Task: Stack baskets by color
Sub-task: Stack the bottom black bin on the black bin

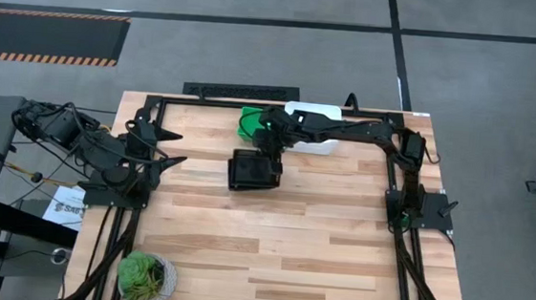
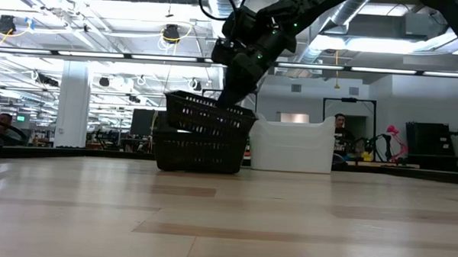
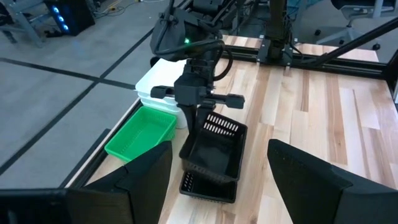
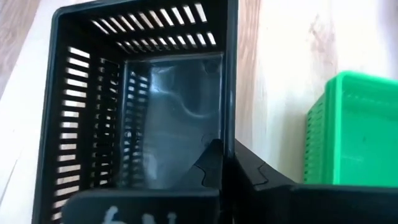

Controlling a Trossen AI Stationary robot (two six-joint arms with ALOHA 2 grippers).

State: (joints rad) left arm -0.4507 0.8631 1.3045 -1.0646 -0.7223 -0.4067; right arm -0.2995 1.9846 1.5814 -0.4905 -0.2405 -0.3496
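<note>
Bright, even ceiling light floods my table. Just ahead of my right gripper (image 4: 227,163), glare streaks the black basket (image 4: 168,112) floor; my fingers blur close up.

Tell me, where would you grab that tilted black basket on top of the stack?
By its thin rim wall, from above. The top black basket lies tilted and open-side up on the lower black basket, so one finger goes inside, one outside. The right gripper pinches it exactly so.

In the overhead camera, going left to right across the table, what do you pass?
Left end effector → black baskets → white baskets → right arm's base. The green basket and right end effector overlap the black ones, so they are left out.
</note>
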